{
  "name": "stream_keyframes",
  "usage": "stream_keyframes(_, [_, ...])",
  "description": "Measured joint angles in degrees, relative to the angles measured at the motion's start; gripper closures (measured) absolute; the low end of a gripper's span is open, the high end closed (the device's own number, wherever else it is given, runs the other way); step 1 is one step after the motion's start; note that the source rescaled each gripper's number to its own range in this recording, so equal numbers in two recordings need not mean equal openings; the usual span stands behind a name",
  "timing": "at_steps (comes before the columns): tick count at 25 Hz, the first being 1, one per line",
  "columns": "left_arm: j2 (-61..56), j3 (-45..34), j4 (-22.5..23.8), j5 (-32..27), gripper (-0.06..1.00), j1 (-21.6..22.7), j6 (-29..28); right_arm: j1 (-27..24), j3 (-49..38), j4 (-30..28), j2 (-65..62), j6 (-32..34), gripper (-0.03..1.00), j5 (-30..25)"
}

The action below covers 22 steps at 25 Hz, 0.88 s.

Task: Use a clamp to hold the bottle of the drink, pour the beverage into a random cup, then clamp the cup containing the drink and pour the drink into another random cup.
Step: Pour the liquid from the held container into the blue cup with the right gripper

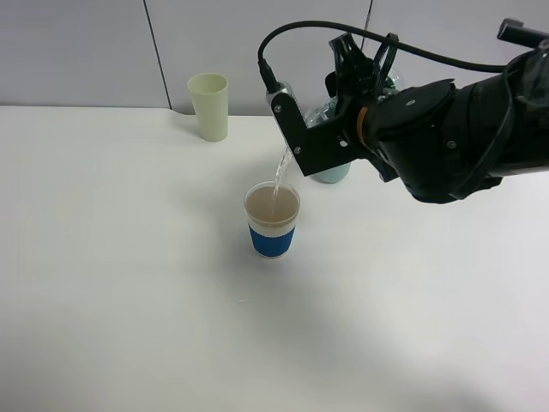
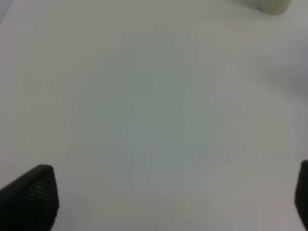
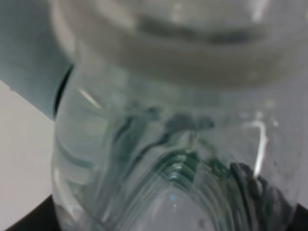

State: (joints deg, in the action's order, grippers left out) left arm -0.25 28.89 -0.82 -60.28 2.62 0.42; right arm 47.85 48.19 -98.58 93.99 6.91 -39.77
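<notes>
My right gripper (image 1: 347,107) is shut on a clear plastic bottle (image 1: 320,112) and holds it tilted above the table. A thin stream runs from the bottle into a paper cup with a blue band (image 1: 273,221), which holds brownish liquid. The bottle (image 3: 173,159) fills the right wrist view. A pale green cup (image 1: 209,106) stands at the back left; it also shows in the left wrist view (image 2: 275,6). A teal cup (image 1: 333,174) stands behind the right gripper, mostly hidden. My left gripper (image 2: 168,202) is open and empty over bare table, out of the exterior view.
The white table (image 1: 129,283) meets a grey wall at the back. The right arm and its cable (image 1: 412,51) reach in from the right above the table.
</notes>
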Motion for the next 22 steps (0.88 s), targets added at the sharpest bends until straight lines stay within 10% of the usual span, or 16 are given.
stream_keyframes(22, [0.0,0.0,0.0,0.0,-0.06,0.0,0.0,0.0,0.0,-0.3,0.0,0.0,0.94,0.0])
